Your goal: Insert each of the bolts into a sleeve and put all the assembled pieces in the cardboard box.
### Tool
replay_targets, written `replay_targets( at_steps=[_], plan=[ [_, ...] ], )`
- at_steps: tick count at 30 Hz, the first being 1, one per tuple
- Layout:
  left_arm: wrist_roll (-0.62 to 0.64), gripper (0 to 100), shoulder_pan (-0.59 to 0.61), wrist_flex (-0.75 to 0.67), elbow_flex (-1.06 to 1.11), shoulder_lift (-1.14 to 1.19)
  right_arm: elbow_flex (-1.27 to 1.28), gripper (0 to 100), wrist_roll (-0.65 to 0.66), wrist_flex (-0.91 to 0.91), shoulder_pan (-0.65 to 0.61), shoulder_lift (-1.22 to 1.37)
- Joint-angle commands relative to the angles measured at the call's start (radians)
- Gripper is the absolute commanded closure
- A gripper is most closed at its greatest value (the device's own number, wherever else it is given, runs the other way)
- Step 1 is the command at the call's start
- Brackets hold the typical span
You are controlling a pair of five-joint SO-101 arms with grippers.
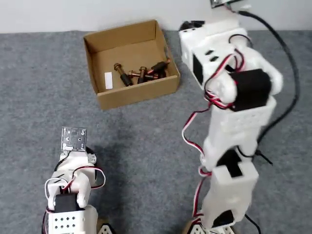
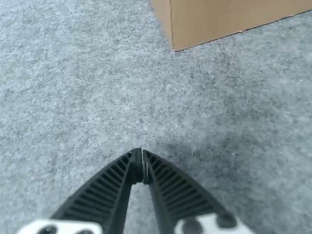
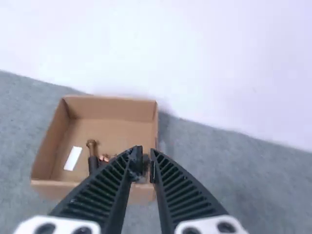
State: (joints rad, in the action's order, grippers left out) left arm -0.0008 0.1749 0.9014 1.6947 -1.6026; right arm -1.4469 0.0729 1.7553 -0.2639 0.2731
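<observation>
The cardboard box (image 1: 139, 93) stands on the grey carpet at the back, left of centre. Several brown bolts and sleeves (image 1: 141, 74) lie in a heap on its floor, and one bolt (image 3: 91, 155) in the right wrist view lies just past the fingertips. My right gripper (image 3: 145, 162) is raised in front of the box (image 3: 112, 109), shut with nothing in it. My left gripper (image 2: 142, 166) hangs low over bare carpet, shut and empty, with a corner of the box (image 2: 219, 19) a short way ahead.
A white label (image 1: 108, 80) lies on the box floor. The right arm (image 1: 234, 122) rises tall along the right side with red and white cables. The left arm (image 1: 70, 190) sits at the front left. Grey carpet (image 1: 146, 146) spreads between them.
</observation>
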Motion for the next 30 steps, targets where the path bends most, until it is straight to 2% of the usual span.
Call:
replay_targets(
  at_steps=[1, 8, 18, 24, 30],
  plan=[
    [-0.003, 99, 0.006, -0.028, -0.004, -0.002, 0.226, 99.1, -0.034, 0.044, 0.024, -0.174],
    [-0.003, 99, 0.006, -0.028, -0.004, -0.002, 0.669, 99.0, -0.103, 0.039, 0.081, -0.463],
    [-0.003, 99, 0.006, -0.028, -0.004, -0.003, 1.178, 99.0, -0.163, -0.038, 0.314, -0.826],
    [-0.003, 99, 0.006, -0.028, -0.004, -0.002, 1.590, 99.0, -0.167, -0.214, 0.400, -1.113],
    [-0.003, 99, 0.006, -0.028, -0.004, -0.002, 2.021, 99.0, -0.161, -0.377, 0.403, -1.440]
  ],
)
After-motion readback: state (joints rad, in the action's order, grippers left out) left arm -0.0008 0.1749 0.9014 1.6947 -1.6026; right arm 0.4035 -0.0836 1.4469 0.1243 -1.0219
